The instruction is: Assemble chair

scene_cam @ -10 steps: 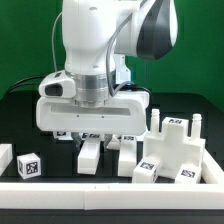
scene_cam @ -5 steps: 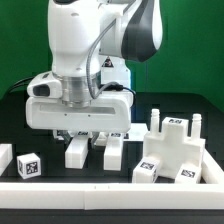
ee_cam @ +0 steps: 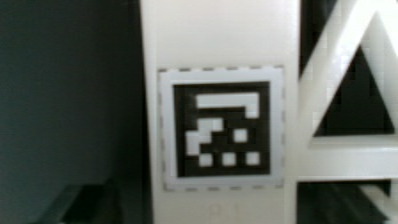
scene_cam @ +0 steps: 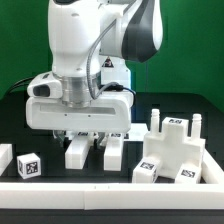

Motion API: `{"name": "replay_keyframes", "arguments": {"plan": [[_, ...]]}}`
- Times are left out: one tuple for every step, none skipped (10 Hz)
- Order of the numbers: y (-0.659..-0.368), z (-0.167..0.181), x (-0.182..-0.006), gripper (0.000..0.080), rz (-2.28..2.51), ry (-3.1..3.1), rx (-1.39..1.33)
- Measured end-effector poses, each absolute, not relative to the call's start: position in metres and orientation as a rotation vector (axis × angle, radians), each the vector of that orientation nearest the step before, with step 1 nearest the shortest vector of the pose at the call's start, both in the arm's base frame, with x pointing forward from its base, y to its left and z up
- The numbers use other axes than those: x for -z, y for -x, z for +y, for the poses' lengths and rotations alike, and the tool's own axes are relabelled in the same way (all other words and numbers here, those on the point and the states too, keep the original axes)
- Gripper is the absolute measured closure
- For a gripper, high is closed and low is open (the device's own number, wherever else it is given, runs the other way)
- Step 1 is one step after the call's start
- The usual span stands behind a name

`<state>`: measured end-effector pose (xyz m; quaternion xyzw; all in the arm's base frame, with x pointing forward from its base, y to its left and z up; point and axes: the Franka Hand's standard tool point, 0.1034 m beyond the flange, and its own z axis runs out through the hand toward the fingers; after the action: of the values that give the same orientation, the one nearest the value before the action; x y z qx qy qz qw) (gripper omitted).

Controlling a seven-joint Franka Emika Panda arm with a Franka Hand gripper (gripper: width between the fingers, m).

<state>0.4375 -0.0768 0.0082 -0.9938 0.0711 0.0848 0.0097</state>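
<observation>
My gripper [scene_cam: 95, 142] hangs low over the black table, open around a white chair part [scene_cam: 78, 151] whose two blocky ends show below the hand. In the wrist view this part [ee_cam: 214, 60] fills the frame as a white bar with a square black-and-white tag, between the jaws of the gripper [ee_cam: 217, 205]. The fingers are only dark blurs at the frame's corners. A blocky white chair piece [scene_cam: 176, 150] with posts and several tags stands at the exterior view's right, apart from the part between the jaws.
A small white tagged cube [scene_cam: 29, 166] sits at the exterior view's left, with another white block [scene_cam: 4, 160] at the edge. A white rim [scene_cam: 110, 188] runs along the table's front. A green wall stands behind.
Since a second ago the arm and the white part have shifted toward the exterior view's left and slightly up. The arm has moved only slightly in the last half second, and the gripper is opening.
</observation>
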Motion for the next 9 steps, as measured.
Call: {"name": "replay_keyframes", "arguments": {"plan": [[-0.443, -0.077, -0.013, 0.0173, 0.222, 3.106, -0.235], [-0.444, -0.077, -0.018, 0.0157, 0.221, 3.109, -0.204], [-0.442, -0.076, -0.023, 0.0157, 0.220, 3.104, -0.192], [-0.441, -0.079, -0.027, 0.0151, 0.216, 3.126, -0.122], [-0.433, -0.083, -0.027, 0.0151, 0.201, 3.171, -0.010], [-0.432, -0.088, -0.028, 0.0151, 0.190, 3.204, 0.081], [-0.433, -0.094, -0.029, 0.0151, 0.183, 3.232, 0.164], [-0.434, -0.103, -0.034, 0.0151, 0.162, 3.276, 0.317], [-0.434, -0.101, -0.040, 0.0151, 0.138, 3.293, 0.434]]}}
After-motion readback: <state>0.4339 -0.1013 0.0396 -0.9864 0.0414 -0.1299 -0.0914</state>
